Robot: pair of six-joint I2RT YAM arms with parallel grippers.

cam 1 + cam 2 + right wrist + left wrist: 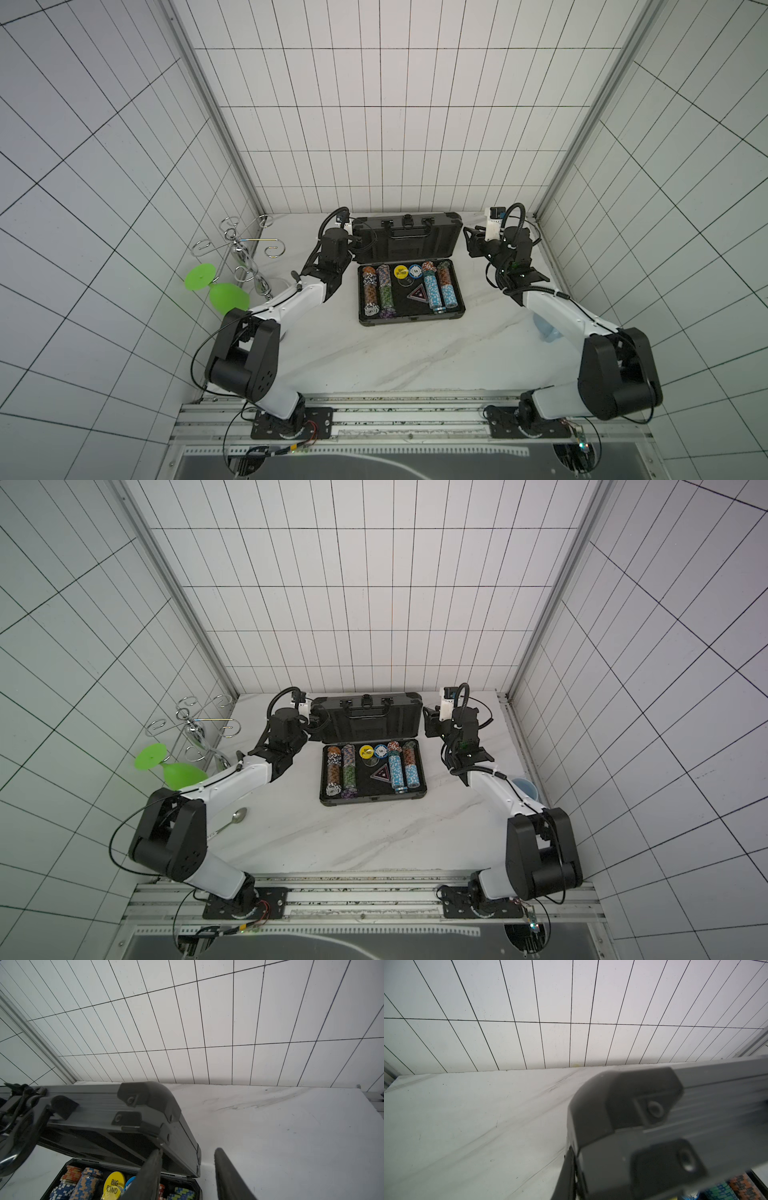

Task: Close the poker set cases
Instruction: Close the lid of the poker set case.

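Note:
The black poker set case (pixel 411 320) lies open on the marble table, with rows of coloured chips (pixel 434 286) in its base. Its lid (pixel 407 243) stands up at the back, handle on top, in both top views (pixel 370 723). My left gripper (pixel 355 244) is shut on the lid's left side edge. In the left wrist view one finger (pixel 566 1176) lies tight against the lid's corner (pixel 623 1109), and the other finger is hidden. My right gripper (pixel 188 1150) is open at the lid's right edge (pixel 182 1147), one finger (pixel 153 1165) inside the edge and the other outside.
A chrome wire glass rack (pixel 241 249) and a green plastic glass (pixel 216 291) stand at the left wall. A spoon (pixel 235 818) lies near the left arm. A pale blue cup (pixel 525 789) sits by the right wall. The back wall is close behind the lid.

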